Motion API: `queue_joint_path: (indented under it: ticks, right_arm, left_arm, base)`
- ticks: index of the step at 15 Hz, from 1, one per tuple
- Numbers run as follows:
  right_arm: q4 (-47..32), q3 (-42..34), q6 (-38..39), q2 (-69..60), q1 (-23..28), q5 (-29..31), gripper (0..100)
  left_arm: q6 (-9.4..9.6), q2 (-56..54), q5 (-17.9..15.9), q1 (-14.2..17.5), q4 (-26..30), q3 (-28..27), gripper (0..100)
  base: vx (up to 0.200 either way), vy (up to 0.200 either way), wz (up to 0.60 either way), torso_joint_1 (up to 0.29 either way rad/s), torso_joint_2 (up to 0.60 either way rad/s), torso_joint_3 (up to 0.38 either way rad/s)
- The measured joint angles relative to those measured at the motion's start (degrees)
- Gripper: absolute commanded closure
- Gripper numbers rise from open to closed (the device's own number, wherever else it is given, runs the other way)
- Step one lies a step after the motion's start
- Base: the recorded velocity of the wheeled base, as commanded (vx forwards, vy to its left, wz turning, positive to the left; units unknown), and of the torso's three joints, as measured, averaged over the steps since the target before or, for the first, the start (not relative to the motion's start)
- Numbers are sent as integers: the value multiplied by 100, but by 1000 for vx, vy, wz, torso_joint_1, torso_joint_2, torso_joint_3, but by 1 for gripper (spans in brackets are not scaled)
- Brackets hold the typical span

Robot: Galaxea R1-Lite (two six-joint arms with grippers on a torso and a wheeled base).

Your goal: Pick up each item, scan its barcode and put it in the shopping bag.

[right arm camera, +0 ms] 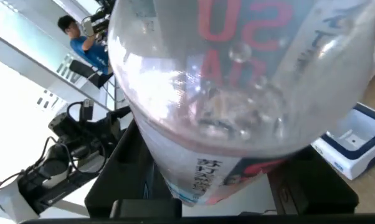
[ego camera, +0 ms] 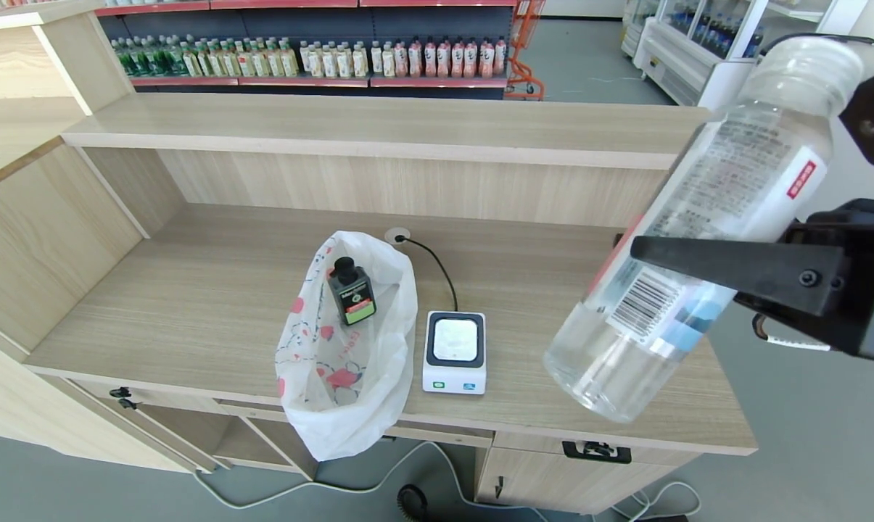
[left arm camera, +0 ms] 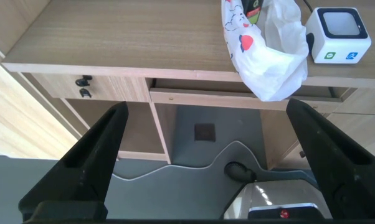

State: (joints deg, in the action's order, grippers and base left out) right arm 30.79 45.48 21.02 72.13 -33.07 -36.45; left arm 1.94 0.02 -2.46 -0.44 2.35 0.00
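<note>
Our right gripper [ego camera: 698, 232] clamps the tilted bottle [ego camera: 625, 348], barcode showing, right of the scanner [ego camera: 455, 350] — left gripper [left arm camera: 206, 109] spread wide.

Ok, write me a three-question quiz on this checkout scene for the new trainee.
1. True or false: the clear bottle is already inside the shopping bag.
2. What lies in the bag? A) a small dark bottle B) a soda can C) a sandwich
3. Are the fingers of the left gripper open or shut?
Key: 1 false, it is held up in the air; 2 A; 3 open, with nothing between them.
</note>
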Motion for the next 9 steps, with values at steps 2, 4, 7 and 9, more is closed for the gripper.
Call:
queue_joint_path:
  ticks: [2,4,7,9]
  right_arm:
    - [-433,49,0,-140,-49,-411,100]
    - [-677,126,-2,-301,-112,-802,100]
    - [-696,252,63,-402,-210,-874,100]
    - [-773,399,332,-428,-291,-1006,100]
  left_arm:
    - [0,0,0,0,0,0,0]
    - [0,0,1,0,0,0,0]
    - [0,0,0,0,2,0,0]
    - [-2,0,1,0,2,0,0]
  base:
    - [0,0,0,0,0,0]
    - [0,0,0,0,0,0]
    - [0,0,0,0,0,0]
    - [0,0,0,0,0,0]
